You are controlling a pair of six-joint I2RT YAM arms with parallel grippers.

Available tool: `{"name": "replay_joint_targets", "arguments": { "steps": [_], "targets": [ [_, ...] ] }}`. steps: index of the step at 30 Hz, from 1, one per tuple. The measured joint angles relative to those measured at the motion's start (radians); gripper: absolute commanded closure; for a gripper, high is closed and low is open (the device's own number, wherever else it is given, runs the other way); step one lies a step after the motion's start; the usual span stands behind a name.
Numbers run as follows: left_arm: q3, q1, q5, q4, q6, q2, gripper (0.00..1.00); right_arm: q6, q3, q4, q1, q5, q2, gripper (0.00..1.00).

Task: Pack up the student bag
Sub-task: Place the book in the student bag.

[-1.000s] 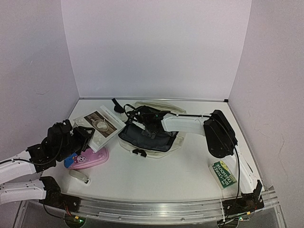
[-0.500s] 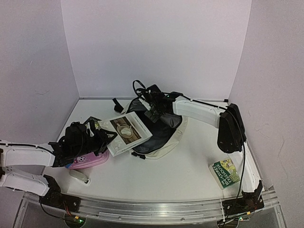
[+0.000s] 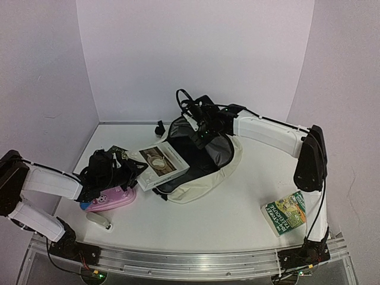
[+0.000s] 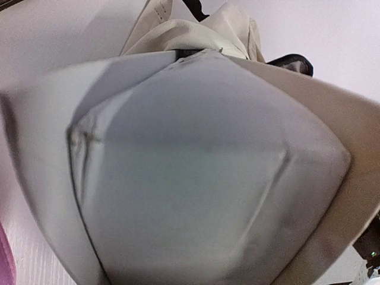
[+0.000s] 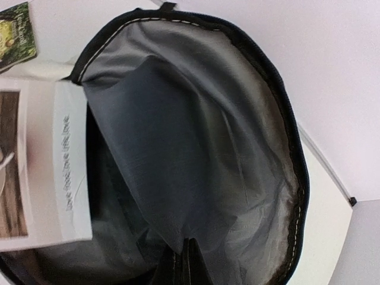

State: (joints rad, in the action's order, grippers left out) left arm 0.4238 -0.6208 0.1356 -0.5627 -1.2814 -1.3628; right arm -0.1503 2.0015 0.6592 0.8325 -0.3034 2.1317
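From above, you see the student bag lying in the middle of the worktop. Its long axis runs on a slant from near-left to far-right, and its open mouth is tipped up and toward the left. Your right tool is pressed together on the grey lining inside the mouth, holding the far upper rim off the worktop so the grey lining shows. Your left tool pinches the left end of a white book, which is held clear of the worktop with its far end over the near-left lip of the mouth. The cover carries a brownish photo; any lettering on it is too small to read. A pink pencil case lies just under the left tool, and a green book lies well apart at the near right, its title too small to read. In the left wrist view, the white book fills nearly everything as a blur, the cream bag shows beyond it, and the fingers are hidden. In the right wrist view, you look straight into the bag's grey lining, ringed by the black zipper edge. The white book pokes in from the left, with a line of small grey print along its edge that begins with "Love"; the rest is unclear.
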Motion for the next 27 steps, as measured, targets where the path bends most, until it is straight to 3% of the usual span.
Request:
{"name": "replay_joint_targets", "arguments": {
  "steps": [4,11,17,23,25,27],
  "targets": [
    [0.107,0.037,0.058,0.003,0.026,-0.094,1.0,0.036,-0.026,0.016,0.004,0.045,-0.029,1.0],
    [0.256,0.035,0.178,-0.153,0.011,-0.345,1.0,0.073,-0.012,0.03,0.0,0.094,-0.029,1.0],
    [0.394,0.013,0.246,-0.172,-0.003,-0.5,0.95,0.068,0.021,0.042,0.0,0.129,-0.019,1.0],
    [0.472,0.0,0.259,-0.308,-0.071,-0.622,0.9,0.076,0.024,0.043,0.0,0.137,-0.019,1.0],
    [0.508,-0.007,0.257,-0.346,-0.097,-0.675,0.86,0.082,0.024,0.043,0.0,0.137,-0.018,1.0],
    [0.554,-0.019,0.247,-0.369,-0.121,-0.728,0.73,0.087,0.026,0.045,-0.001,0.136,-0.014,1.0]
  ]
}}
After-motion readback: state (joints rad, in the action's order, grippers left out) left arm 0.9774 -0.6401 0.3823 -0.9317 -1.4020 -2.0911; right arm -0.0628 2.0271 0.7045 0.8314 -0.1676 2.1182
